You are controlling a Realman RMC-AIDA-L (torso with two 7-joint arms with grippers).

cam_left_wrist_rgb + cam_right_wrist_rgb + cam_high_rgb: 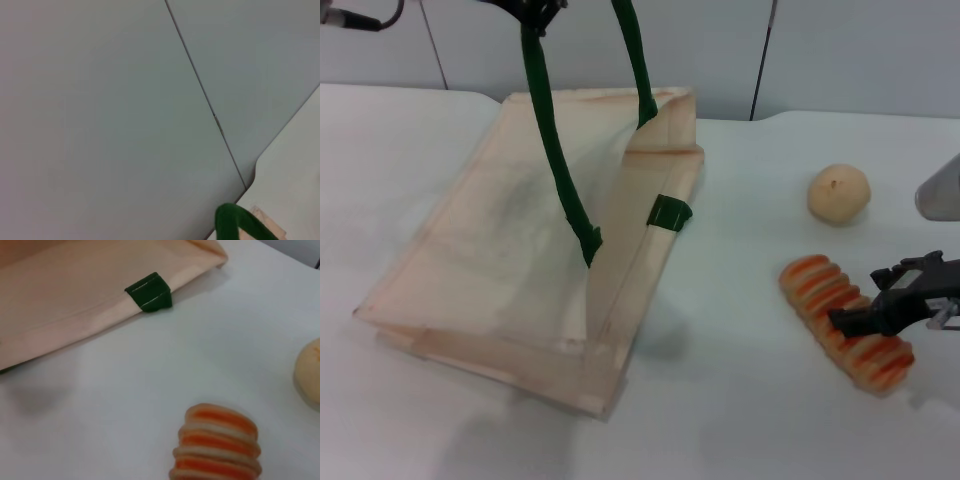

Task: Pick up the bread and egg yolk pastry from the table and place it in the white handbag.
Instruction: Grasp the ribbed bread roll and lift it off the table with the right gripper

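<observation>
Hovering right end effector (850, 322) at bread (844, 322), handbag handle (552, 140) lifted

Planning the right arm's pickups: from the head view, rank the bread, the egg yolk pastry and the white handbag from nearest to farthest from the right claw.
1. The bread: directly under the right claw, at the table's right.
2. The egg yolk pastry: behind the bread, farther back on the table.
3. The white handbag: well off to the left, its handle lifted by the left claw.
</observation>
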